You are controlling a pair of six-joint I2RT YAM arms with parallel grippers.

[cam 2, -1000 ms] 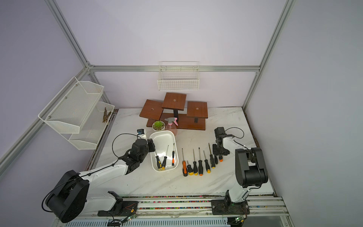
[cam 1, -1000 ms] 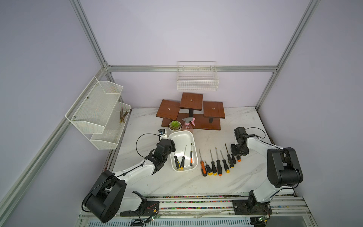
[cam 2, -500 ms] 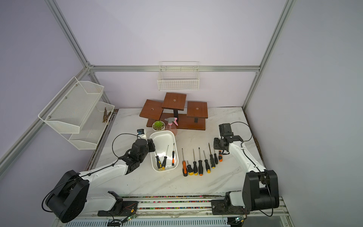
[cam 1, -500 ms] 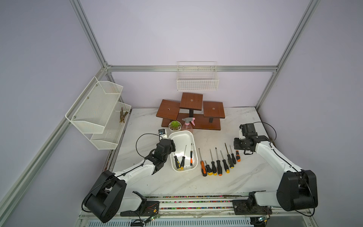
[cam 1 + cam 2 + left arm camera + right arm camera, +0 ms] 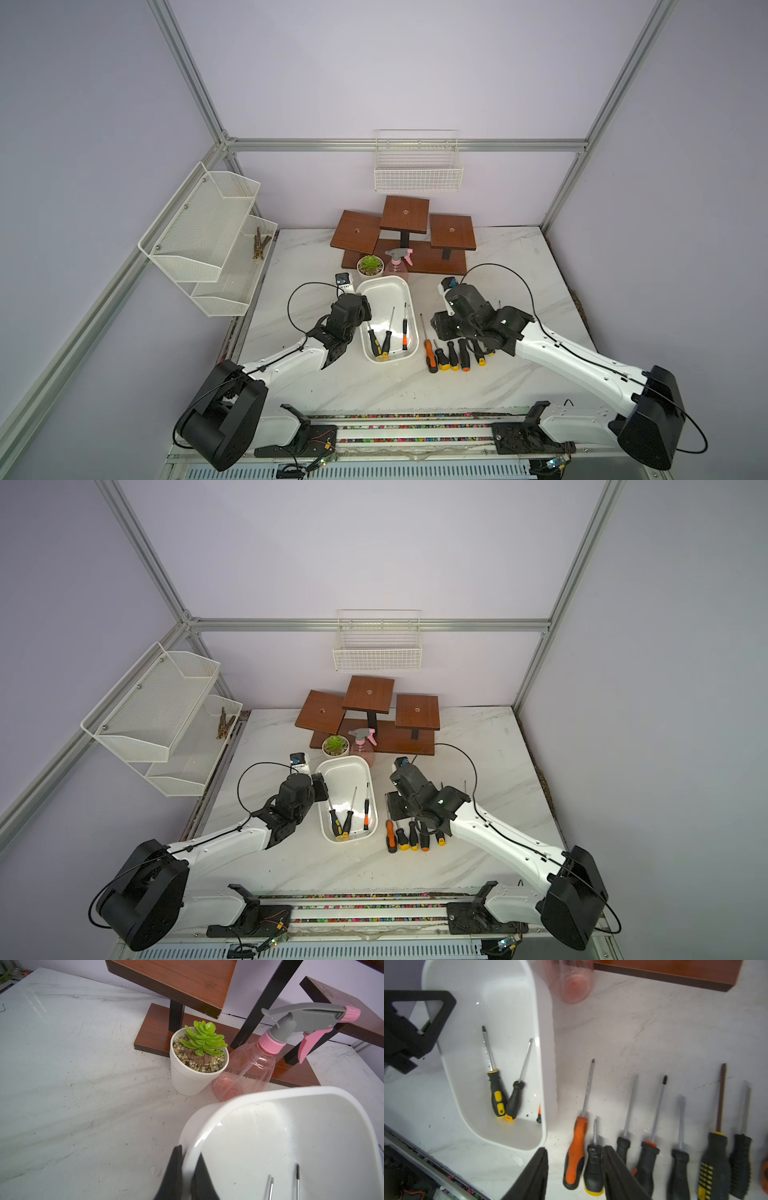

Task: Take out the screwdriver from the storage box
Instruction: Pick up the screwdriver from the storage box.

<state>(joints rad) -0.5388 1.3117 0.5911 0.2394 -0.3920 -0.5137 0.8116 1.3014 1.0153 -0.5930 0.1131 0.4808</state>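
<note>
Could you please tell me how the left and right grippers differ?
The left gripper is shut on the rim of the storage box; the right gripper is open and holds nothing. The left is at the box, the right over screwdrivers outside it. Both have black fingers.

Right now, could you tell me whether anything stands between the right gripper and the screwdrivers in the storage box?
Only the near side wall of the storage box lies between the open right gripper and the three screwdrivers inside; the box is open on top. The left gripper clamps the opposite rim, clear of that path.
</note>
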